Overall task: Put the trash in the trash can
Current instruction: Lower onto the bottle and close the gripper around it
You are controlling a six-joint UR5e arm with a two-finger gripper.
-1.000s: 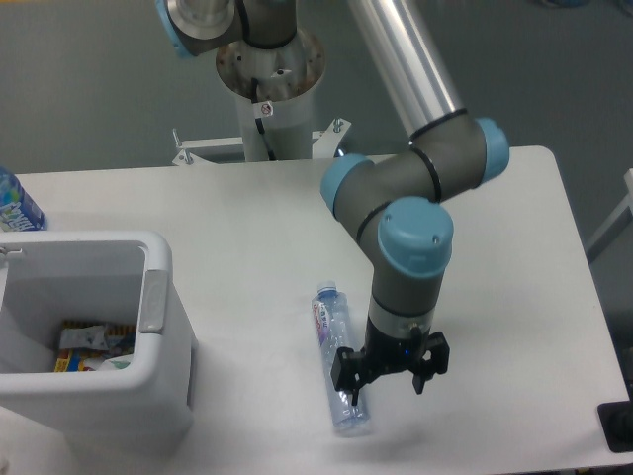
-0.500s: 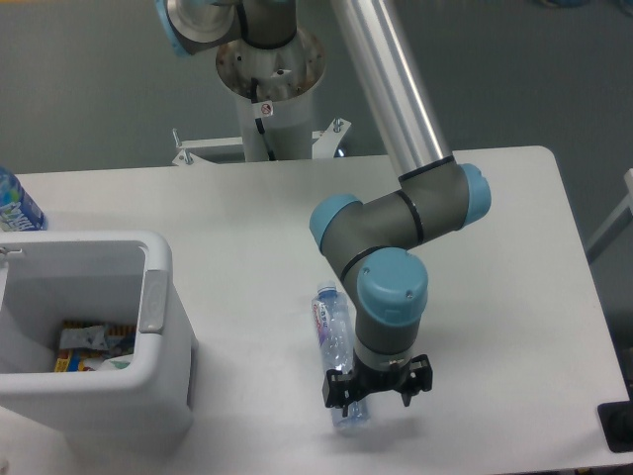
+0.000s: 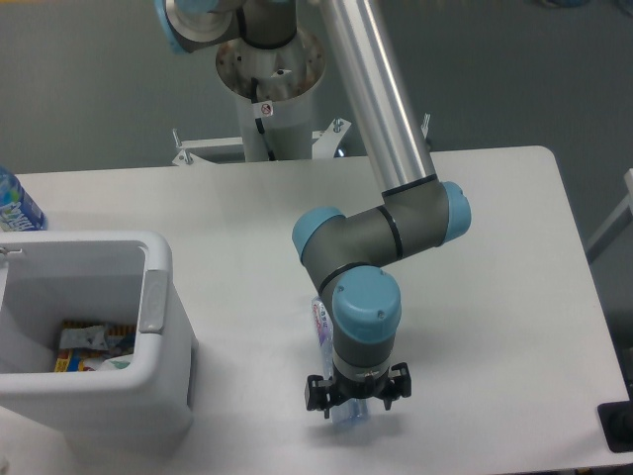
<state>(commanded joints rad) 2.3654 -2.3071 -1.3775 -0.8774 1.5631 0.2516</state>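
Observation:
A slim clear plastic bottle with a pinkish label, one piece of the trash, lies on the white table, mostly hidden under my wrist. My gripper is open, hanging low over the bottle's lower end with a finger on each side of it. The trash can is the big white bin at the left front, with a grey strip on its right rim. Inside it lies a white wrapper among colourful packaging.
A blue-labelled water bottle stands at the far left edge behind the bin. The arm's base column rises behind the table. A black object sits at the front right corner.
The arm has swung left and lowered, bringing the gripper from right of the bottle's lower end to directly over it. The bottle has not moved.

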